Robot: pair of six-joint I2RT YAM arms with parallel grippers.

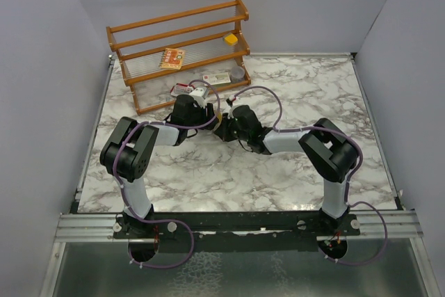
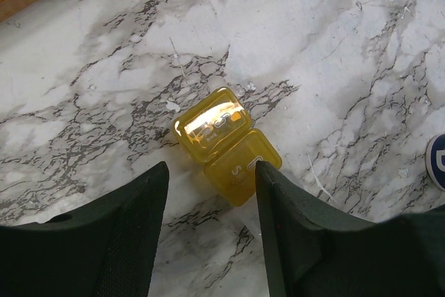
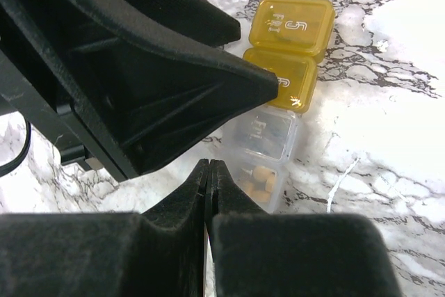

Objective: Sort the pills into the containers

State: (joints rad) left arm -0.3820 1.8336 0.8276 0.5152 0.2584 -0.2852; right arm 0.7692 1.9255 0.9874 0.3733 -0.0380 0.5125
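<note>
Left gripper (image 2: pixel 211 167), jaws apart, one tip touching a yellow pill box (image 2: pixel 222 142) on the tabletop (image 2: pixel 334 46); right gripper (image 3: pixel 208 165) holds its jaws together.

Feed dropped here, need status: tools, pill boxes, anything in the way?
Left tool open at yellow box. Right tool shut, empty, by clear box with pills. Left tool crowds right tool.

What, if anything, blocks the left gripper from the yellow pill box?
Nothing visible does. The yellow pill box lies on the marble table directly ahead of the open left gripper, with its near corner between the fingertips.
</note>
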